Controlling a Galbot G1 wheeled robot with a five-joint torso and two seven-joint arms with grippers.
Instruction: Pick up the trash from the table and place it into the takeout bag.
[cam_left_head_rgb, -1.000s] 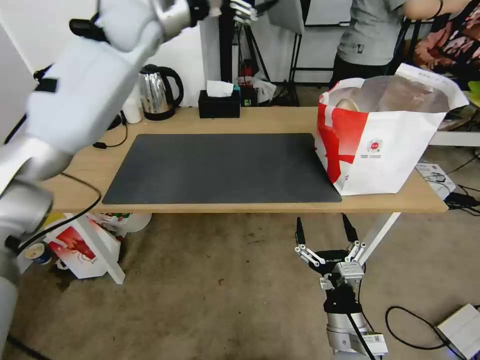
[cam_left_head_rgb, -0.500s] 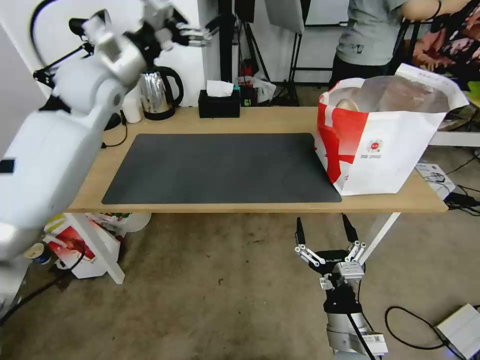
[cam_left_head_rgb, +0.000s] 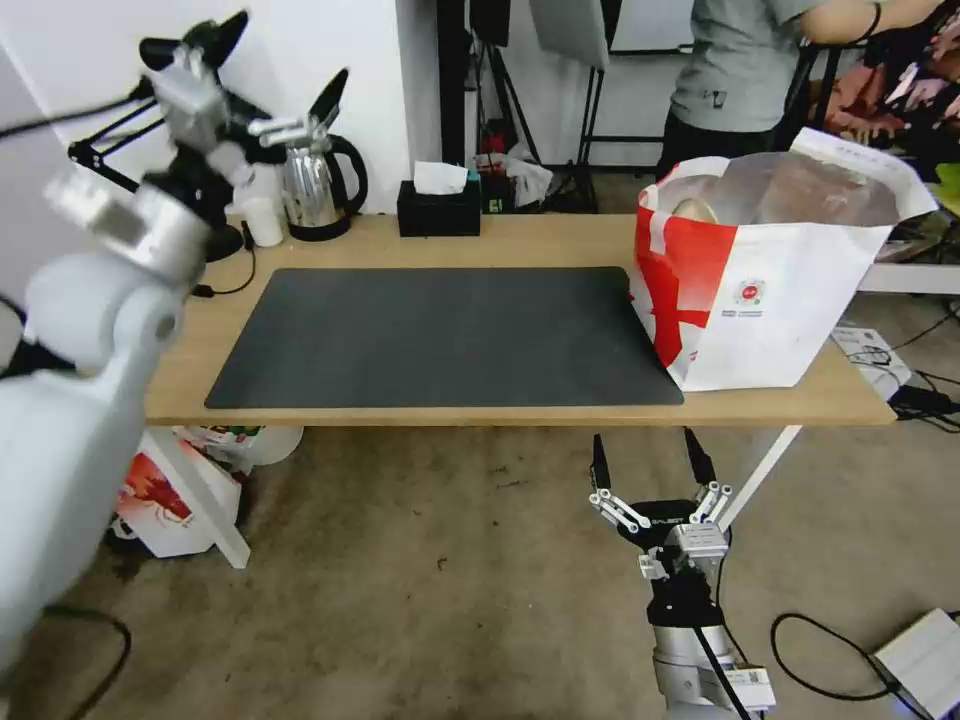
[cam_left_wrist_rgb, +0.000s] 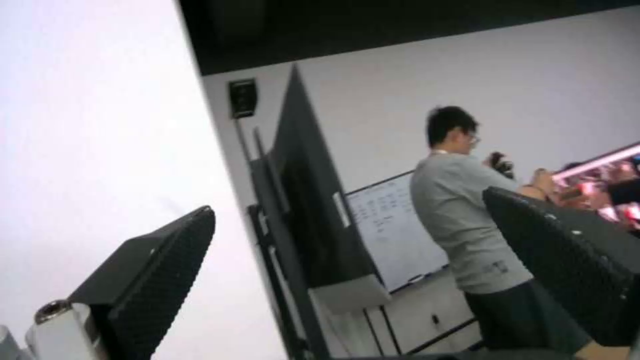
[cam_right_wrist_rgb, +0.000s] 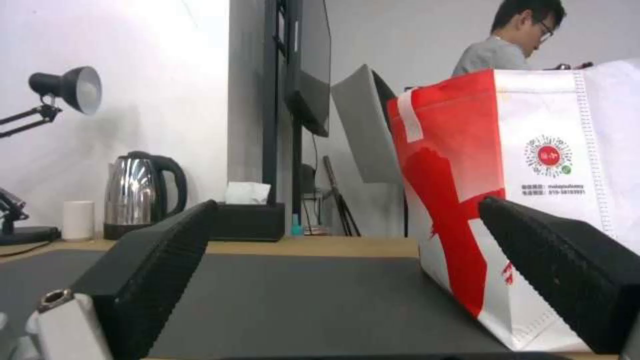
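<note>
Table (cam_left_head_rgb: 520, 238): long light-wood top; its dark grey mat (cam_left_head_rgb: 440, 335) lies bare, with no bowl or cup on it, so by my reading the pickup work is finished or nearly so.
Takeout bag (cam_left_head_rgb: 760, 290): stands upright at the table's right end, partly on the mat's right edge, mouth open, foil lining showing; its front corner sits close to the table's near edge.
Trash (cam_left_head_rgb: 695, 208): a beige rounded piece shows inside the bag near its left wall; whatever else lies deeper is hidden, so I cannot count all three items.
Left tool (cam_left_head_rgb: 280, 70): raised high above the table's far left corner, fingers spread apart and empty, pointing toward the wall and room, well apart from the bag.
Right tool (cam_left_head_rgb: 648, 465): hangs low in front of the table's near edge, below the bag, fingers apart, holding nothing; looks parked.
Kettle (cam_left_head_rgb: 315, 185): far left corner, just beneath the raised left tool; the tightest spot.
Tissue box (cam_left_head_rgb: 438, 208): at the far edge, well apart from the bag.
Small white cup (cam_left_head_rgb: 265, 222): beside the kettle.
Open room: the whole middle of the mat is free for moving; the crowding is along the far edge and at the right end.
</note>
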